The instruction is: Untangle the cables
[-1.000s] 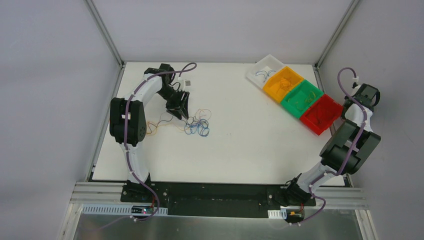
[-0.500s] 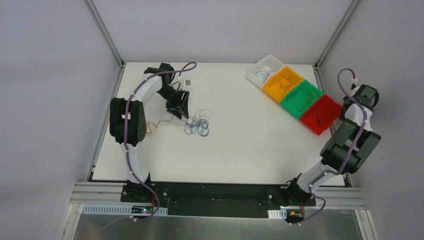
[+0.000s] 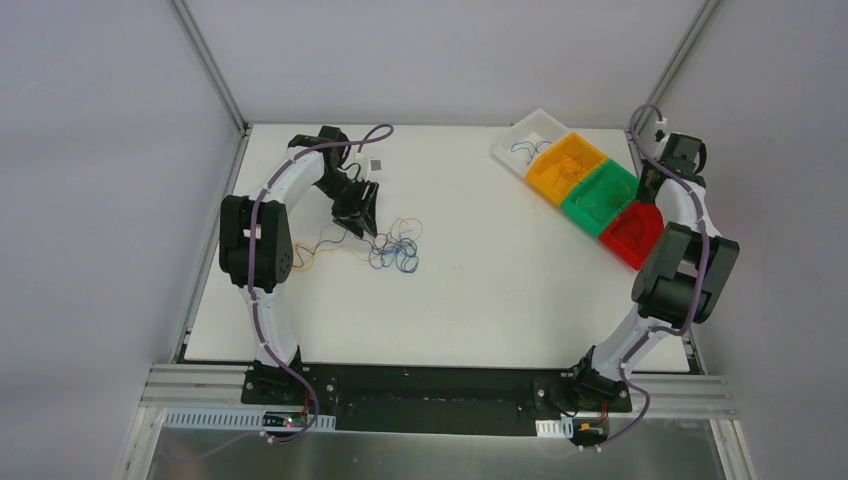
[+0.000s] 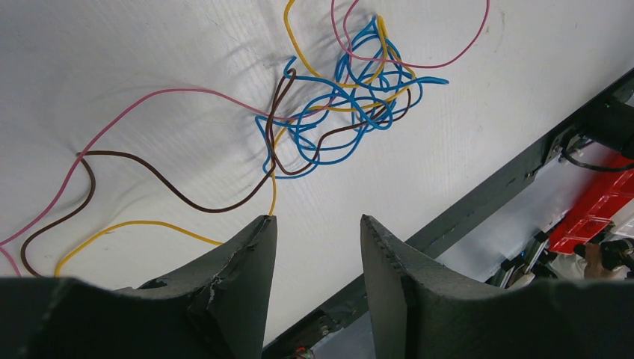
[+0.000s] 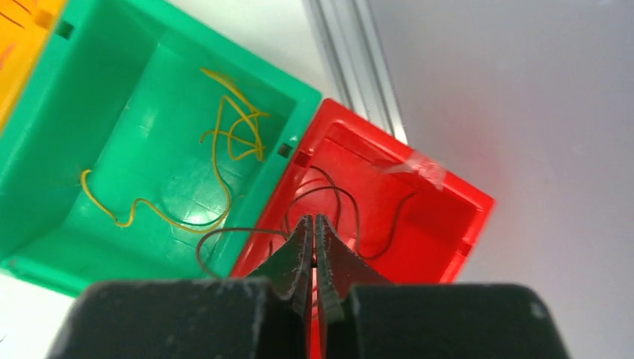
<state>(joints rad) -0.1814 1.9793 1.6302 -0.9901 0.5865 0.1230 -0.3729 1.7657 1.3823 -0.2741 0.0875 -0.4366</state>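
Observation:
The cables (image 3: 395, 250) lie in a loose tangle on the white table: blue, yellow, brown and pink strands (image 4: 344, 105), with long tails trailing off to the left. My left gripper (image 3: 362, 222) hovers just beside the tangle, its jaws open (image 4: 318, 221) with nothing between them. My right gripper (image 3: 645, 190) is over the red bin (image 5: 419, 217). Its jaws are shut (image 5: 314, 221), and a thin dark brown cable (image 5: 224, 232) meets the tips and loops out over the green bin (image 5: 149, 164). Yellow cables lie in the green bin.
A row of bins stands at the back right: white (image 3: 525, 140), orange (image 3: 567, 165), green (image 3: 600, 195) and red (image 3: 628, 235). An aluminium frame rail (image 5: 359, 67) runs just beyond the bins. The black base rail (image 3: 430, 385) lies along the near edge.
The right arm has swung left and away from its base, from beside the red bin to over the bins, and its jaws have shut. The left arm and the tangle have not moved.

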